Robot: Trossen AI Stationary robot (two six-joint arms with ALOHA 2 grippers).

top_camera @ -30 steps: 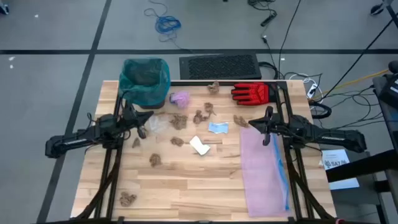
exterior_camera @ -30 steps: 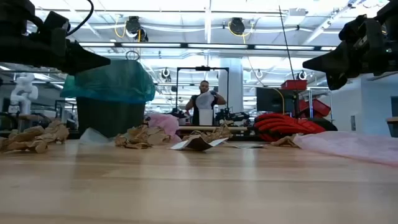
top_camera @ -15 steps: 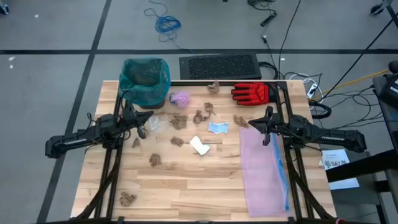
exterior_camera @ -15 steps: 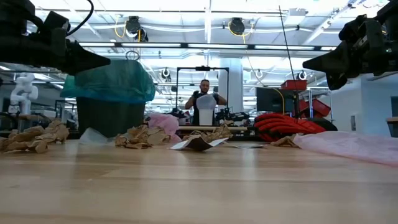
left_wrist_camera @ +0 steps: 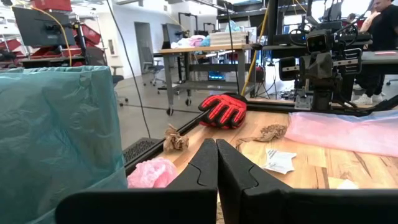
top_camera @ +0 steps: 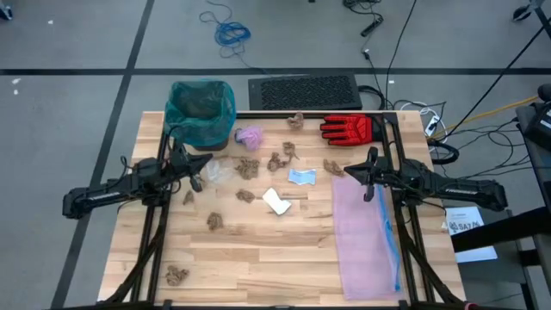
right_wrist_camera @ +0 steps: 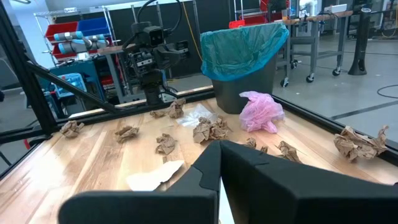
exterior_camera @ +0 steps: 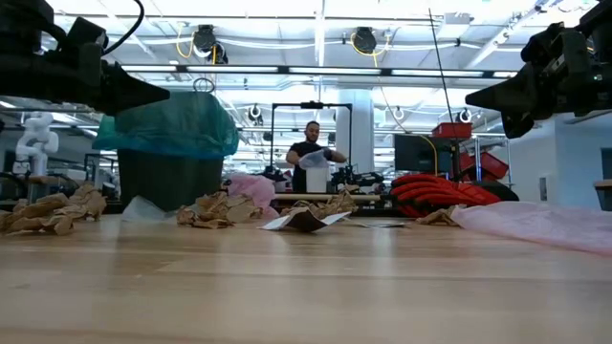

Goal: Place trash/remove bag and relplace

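The bag (top_camera: 201,110) is a teal liner that sits in a dark bin at the table's far left corner, its rim folded over the bin's edge (right_wrist_camera: 244,42). The trash lies loose mid-table: brown paper wads (top_camera: 247,167), a white piece (top_camera: 275,201), a pale blue piece (top_camera: 301,177) and a purple piece (top_camera: 249,136). My left gripper (top_camera: 207,161) hangs shut above the table beside the bin, pointing level toward the right (left_wrist_camera: 216,152). My right gripper (top_camera: 345,170) hangs shut over the far end of a pink bag, pointing level toward the left (right_wrist_camera: 220,152).
A pale pink translucent bag with a blue strip (top_camera: 366,232) lies flat along the table's right side. A red glove (top_camera: 347,128) lies at the far right. More brown wads sit near the front left (top_camera: 177,275). A person stands far off in the room (exterior_camera: 311,158).
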